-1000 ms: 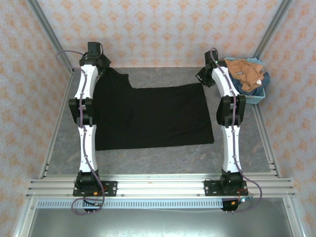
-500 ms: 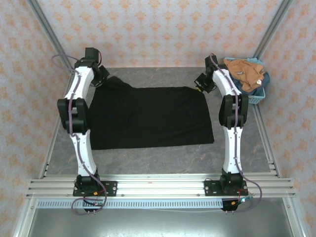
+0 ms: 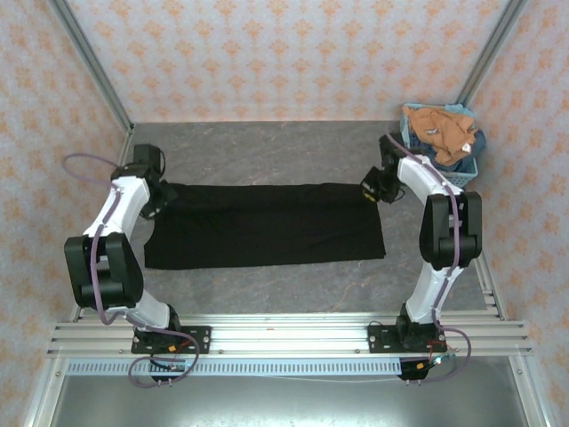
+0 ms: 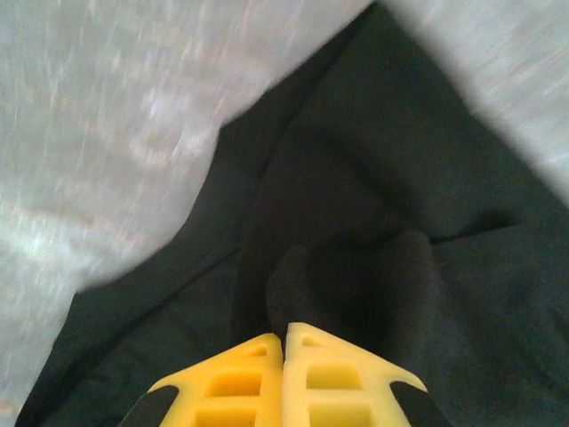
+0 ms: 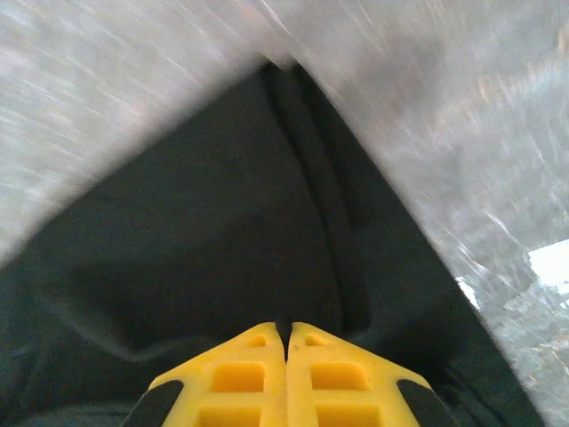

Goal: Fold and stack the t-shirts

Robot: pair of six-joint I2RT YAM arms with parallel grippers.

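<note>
Black large cloth t-shirt (image 3: 267,227): lying flat as a wide band on grey stone-look worktop (image 3: 267,151). Clamping far-left corner in left end effector (image 4: 284,329), far-right corner in right end effector (image 5: 287,327), both pinching together on fabric.

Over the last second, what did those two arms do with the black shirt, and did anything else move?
The left gripper and right gripper, both shut on the far edge of the black t-shirt, pulled it toward the near side, folding the shirt into a narrower band. Neither let go. The basket and the orange t-shirt in it stayed put.
</note>
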